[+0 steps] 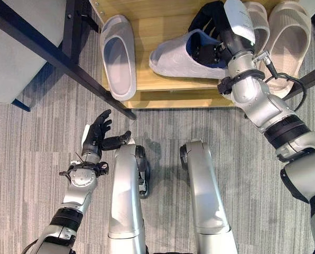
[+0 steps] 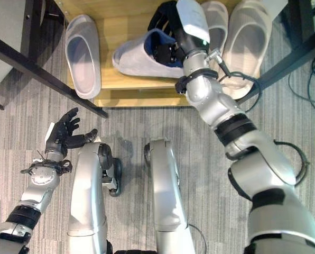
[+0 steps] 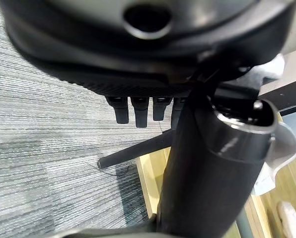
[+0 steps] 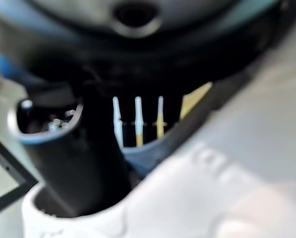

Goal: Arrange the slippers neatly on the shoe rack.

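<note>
Right hand gripping blue-lined slipper

Left robot hand spread open; right robot hand gripping.

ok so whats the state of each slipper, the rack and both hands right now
Grey slipper: flat on the rack, lengthwise.
Blue-lined slipper: lying crosswise, right robot hand inside its opening.
Beige slipper pair: side by side, lengthwise.
Shoe rack: wooden shelf, four slippers on it.
Left robot hand: open, over carpet.
</note>
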### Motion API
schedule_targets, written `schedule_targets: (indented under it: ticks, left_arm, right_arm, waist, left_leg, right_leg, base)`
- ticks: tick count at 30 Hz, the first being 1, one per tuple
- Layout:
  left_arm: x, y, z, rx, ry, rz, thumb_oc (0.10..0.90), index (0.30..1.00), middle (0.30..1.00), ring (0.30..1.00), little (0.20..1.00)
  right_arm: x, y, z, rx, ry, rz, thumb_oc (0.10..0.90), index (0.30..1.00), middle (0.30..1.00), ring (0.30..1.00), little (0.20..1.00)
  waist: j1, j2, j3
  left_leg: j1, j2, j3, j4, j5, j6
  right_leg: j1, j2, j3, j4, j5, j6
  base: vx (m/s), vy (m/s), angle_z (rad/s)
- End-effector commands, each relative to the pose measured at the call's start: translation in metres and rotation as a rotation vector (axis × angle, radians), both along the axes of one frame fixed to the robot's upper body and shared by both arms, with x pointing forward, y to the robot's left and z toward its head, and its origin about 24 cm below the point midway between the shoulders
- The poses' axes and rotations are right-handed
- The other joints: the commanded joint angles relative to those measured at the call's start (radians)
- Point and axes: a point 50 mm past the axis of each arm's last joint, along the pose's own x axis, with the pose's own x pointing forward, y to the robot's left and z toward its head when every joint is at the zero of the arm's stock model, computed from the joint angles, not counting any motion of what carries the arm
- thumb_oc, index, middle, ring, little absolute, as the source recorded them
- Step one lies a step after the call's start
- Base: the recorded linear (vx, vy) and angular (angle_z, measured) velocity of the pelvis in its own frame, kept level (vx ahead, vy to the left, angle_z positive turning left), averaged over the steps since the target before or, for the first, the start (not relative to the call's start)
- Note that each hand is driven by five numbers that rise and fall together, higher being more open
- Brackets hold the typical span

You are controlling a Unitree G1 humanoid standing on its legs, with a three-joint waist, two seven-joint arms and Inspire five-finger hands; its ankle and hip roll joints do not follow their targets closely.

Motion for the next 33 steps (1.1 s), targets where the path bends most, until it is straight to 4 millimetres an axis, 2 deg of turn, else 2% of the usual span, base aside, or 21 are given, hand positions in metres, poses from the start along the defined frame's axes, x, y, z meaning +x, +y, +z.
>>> schedule_targets:
  ticks: [1, 12, 18, 19, 27, 28, 29, 30, 31, 33]
  left_arm:
    - [-0.062, 0.048, -0.075, 0.143, 0.365, 0.173, 0.8, 0.9, 0.9, 0.9, 0.9]
    - [-0.062, 0.041, -0.078, 0.131, 0.364, 0.167, 0.8, 0.9, 0.9, 0.9, 0.9]
    - [-0.06, 0.037, -0.08, 0.115, 0.362, 0.173, 0.8, 0.9, 0.9, 0.9, 0.9]
    - [-0.06, 0.035, -0.081, 0.105, 0.366, 0.176, 0.8, 0.9, 0.9, 0.9, 0.9]
    - [-0.06, 0.031, -0.082, 0.103, 0.368, 0.171, 0.8, 0.9, 0.9, 0.9, 0.9]
    - [-0.06, 0.031, -0.082, 0.103, 0.366, 0.168, 0.8, 0.9, 0.9, 0.9, 0.9]
    - [-0.061, 0.031, -0.082, 0.106, 0.365, 0.167, 0.8, 0.9, 0.9, 0.9, 0.9]
    - [-0.061, 0.031, -0.082, 0.105, 0.364, 0.166, 0.8, 0.9, 0.9, 0.9, 0.9]
    - [-0.061, 0.031, -0.081, 0.105, 0.364, 0.165, 0.8, 0.9, 0.9, 0.9, 0.9]
    - [-0.062, 0.032, -0.082, 0.106, 0.366, 0.17, 0.8, 0.9, 0.9, 0.9, 0.9]
  right_arm:
    - [-0.029, 0.018, 0.077, 0.105, -0.295, 0.109, 0.4, 0.3, 0.3, 0.3, 0.3]
    - [-0.018, 0.019, 0.09, 0.117, -0.288, 0.024, 0.4, 0.3, 0.3, 0.3, 0.3]
    - [-0.012, 0.027, 0.086, 0.18, -0.254, 0.028, 0.4, 0.3, 0.3, 0.3, 0.3]
    - [-0.009, 0.032, 0.084, 0.22, -0.237, 0.033, 0.4, 0.3, 0.3, 0.3, 0.3]
    - [-0.003, 0.029, 0.08, 0.263, -0.206, 0.003, 0.4, 0.3, 0.3, 0.3, 0.3]
    - [-0.003, 0.028, 0.08, 0.273, -0.205, 0.004, 0.428, 0.342, 0.342, 0.342, 0.342]
    - [-0.003, 0.027, 0.08, 0.284, -0.204, 0.006, 0.533, 0.5, 0.5, 0.5, 0.5]
    - [-0.003, 0.027, 0.08, 0.287, -0.202, 0.007, 0.681, 0.721, 0.721, 0.721, 0.721]
    - [-0.003, 0.028, 0.08, 0.295, -0.203, 0.012, 0.8, 0.9, 0.9, 0.9, 0.9]
    - [-0.004, 0.028, 0.081, 0.293, -0.206, 0.017, 0.8, 0.9, 0.9, 0.9, 0.9]
  waist:
    - [0.086, -0.07, -0.024]
    - [0.104, -0.075, -0.024]
    - [0.104, -0.07, -0.024]
    - [0.106, -0.062, -0.024]
    - [0.114, -0.049, -0.024]
    - [0.115, -0.047, -0.024]
    - [0.116, -0.044, -0.024]
    - [0.117, -0.043, -0.024]
    - [0.117, -0.042, -0.024]
    - [0.116, -0.042, -0.024]
  left_leg:
    - [0.06, -0.037, -0.022, 0.146, -0.026, 0.043]
    - [0.06, -0.041, -0.024, 0.186, -0.046, 0.033]
    - [0.06, -0.041, -0.022, 0.2, -0.049, 0.031]
    - [0.06, -0.043, -0.021, 0.211, -0.055, 0.03]
    - [0.06, -0.05, -0.028, 0.223, -0.061, 0.029]
    - [0.06, -0.051, -0.026, 0.223, -0.06, 0.029]
    - [0.06, -0.051, -0.025, 0.222, -0.062, 0.029]
    - [0.06, -0.052, -0.026, 0.224, -0.062, 0.028]
    - [0.06, -0.052, -0.025, 0.225, -0.063, 0.028]
    - [0.06, -0.052, -0.024, 0.225, -0.065, 0.027]
  right_leg:
    - [-0.008, 0.032, 0.02, 0.058, 0.383, -0.112]
    - [-0.002, 0.03, 0.025, 0.092, 0.387, -0.121]
    - [0.0, 0.034, 0.024, 0.105, 0.393, -0.124]
    - [0.001, 0.038, 0.023, 0.113, 0.396, -0.125]
    - [0.003, 0.041, 0.019, 0.118, 0.4, -0.123]
    - [0.004, 0.041, 0.02, 0.118, 0.401, -0.122]
    - [0.006, 0.041, 0.021, 0.119, 0.4, -0.122]
    - [0.007, 0.042, 0.022, 0.121, 0.4, -0.123]
    - [0.008, 0.043, 0.023, 0.122, 0.399, -0.122]
    - [0.011, 0.044, 0.023, 0.122, 0.4, -0.123]
  base:
    - [0.0, 0.0, 0.0]
    - [0.0, 0.0, 0.0]
    - [0.0, 0.006, 0.0]
    - [0.0, 0.0, 0.0]
    - [0.0, 0.0, 0.0]
    - [0.0, 0.0, 0.0]
    - [0.0, 0.0, 0.0]
    - [0.0, 0.0, 0.0]
    - [0.0, 0.0, 0.0]
    - [0.01, -0.015, 0.04]
